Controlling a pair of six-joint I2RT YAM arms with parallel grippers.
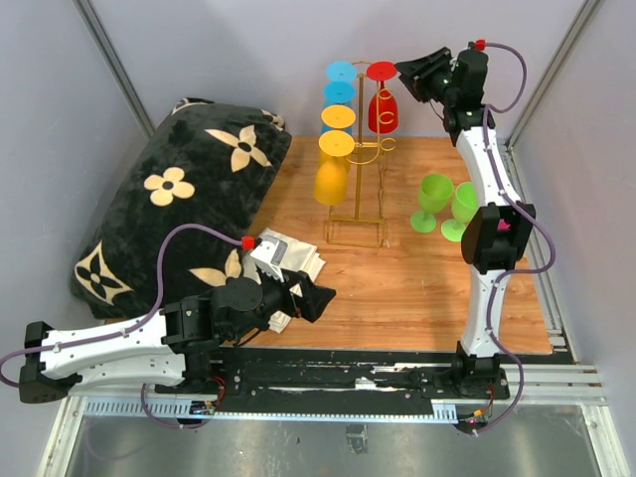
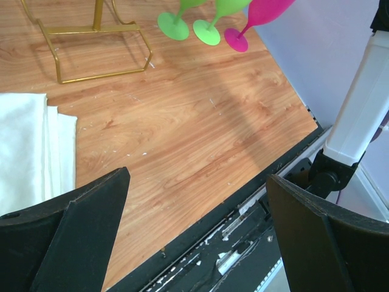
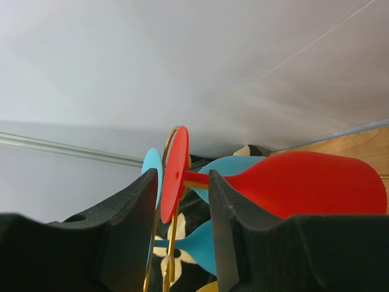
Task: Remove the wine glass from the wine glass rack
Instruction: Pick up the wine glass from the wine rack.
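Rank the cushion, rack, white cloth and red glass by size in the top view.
1. Cushion, by far.
2. Rack, tall thin wire.
3. White cloth, then red glass, even though the cloth is partly hidden and the glass hangs higher, nearer the camera.

Top external: high behind, looking down on whole wooden table (image 1: pixel 397 288). Left wrist: low, facing wine glass rack (image 2: pixel 97 13) base. Right wrist: close, level, at same rack's top.

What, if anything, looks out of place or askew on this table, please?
Only the large black flowered cushion, slumped over the wooden table's left side: odd beside glassware. The green wine glasses stand upright; nothing spilled.
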